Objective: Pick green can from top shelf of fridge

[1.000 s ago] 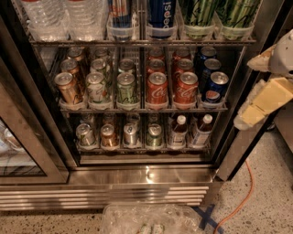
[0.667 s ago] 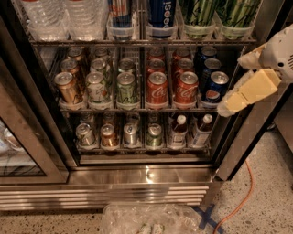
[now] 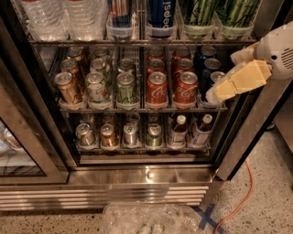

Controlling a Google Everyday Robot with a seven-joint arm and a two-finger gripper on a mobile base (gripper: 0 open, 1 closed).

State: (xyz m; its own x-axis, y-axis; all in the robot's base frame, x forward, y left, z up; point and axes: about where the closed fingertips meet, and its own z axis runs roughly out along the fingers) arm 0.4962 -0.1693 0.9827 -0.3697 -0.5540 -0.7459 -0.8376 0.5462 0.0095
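Two tall bright-green cans stand in clear tubs at the right end of the top shelf [image 3: 137, 42], one [image 3: 199, 12] left of the other [image 3: 236, 12]. Their tops are cut off by the frame's upper edge. The fridge [image 3: 146, 176] stands open, its glass door [image 3: 20, 151] flat against its front at the left. My gripper [image 3: 223, 84], cream and yellow on a white wrist, reaches in from the right. It hangs just below the top shelf, in front of the blue cans [image 3: 207, 61] on the middle rack, below the green cans. It holds nothing that I can see.
A tall blue Pepsi can [image 3: 161, 13] and water bottles [image 3: 64, 16] share the top shelf. Short soda cans [image 3: 157, 87] fill the middle rack, with small cans and bottles [image 3: 177, 130] below. The fridge's right post [image 3: 249, 123] is close to my arm. An orange cable [image 3: 240, 201] and a plastic-wrapped pack [image 3: 151, 219] lie on the floor.
My gripper has moved left, from beside the fridge's right post into the opening in front of the middle rack's right end. The cans have not moved.
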